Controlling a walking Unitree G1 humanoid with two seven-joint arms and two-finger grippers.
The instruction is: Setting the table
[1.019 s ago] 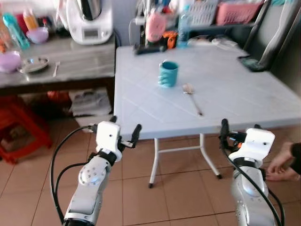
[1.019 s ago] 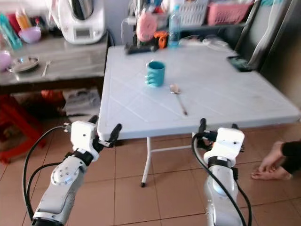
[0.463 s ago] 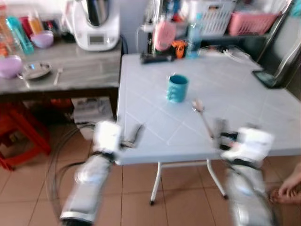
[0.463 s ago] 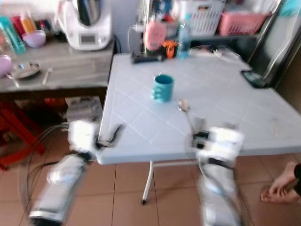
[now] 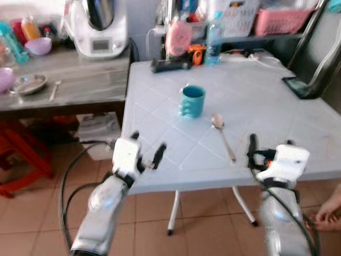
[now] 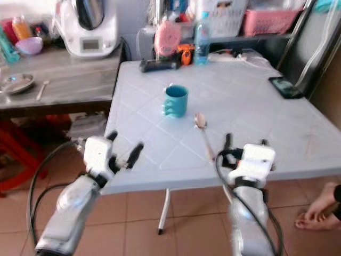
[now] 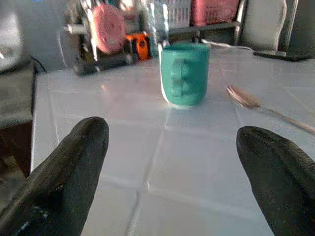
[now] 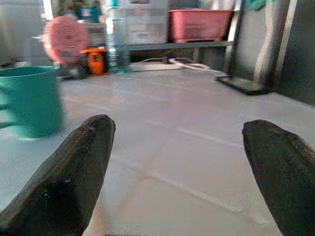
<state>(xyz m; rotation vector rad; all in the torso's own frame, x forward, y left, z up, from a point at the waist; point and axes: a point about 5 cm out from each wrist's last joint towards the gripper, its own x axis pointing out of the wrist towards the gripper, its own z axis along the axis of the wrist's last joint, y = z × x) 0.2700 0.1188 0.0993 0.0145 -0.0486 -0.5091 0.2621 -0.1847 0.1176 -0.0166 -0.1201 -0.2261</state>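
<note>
A teal mug [image 5: 192,101] stands near the middle of the pale blue table [image 5: 266,101], and a metal spoon [image 5: 222,135] lies just right of it, handle toward me. My left gripper [image 5: 146,150] hovers open over the table's near left edge, with the teal mug [image 7: 184,73] and the spoon [image 7: 256,105] ahead of it. My right gripper [image 5: 269,146] is open above the near edge, just right of the spoon's handle. Between its fingers [image 8: 74,172] the right wrist view shows bare table, with the mug [image 8: 29,101] off to one side. Neither gripper holds anything.
A grey side counter [image 5: 64,90] at the left carries a white appliance [image 5: 98,26], a metal plate [image 5: 26,82], a fork and bowls. Clutter, a bottle [image 5: 214,29] and baskets line the table's far edge. A phone [image 5: 298,85] lies at the right. A person's foot [image 5: 327,213] rests on the floor.
The camera has come closer to the table. Both grippers moved forward from in front of the table's edge to over its near edge, still open.
</note>
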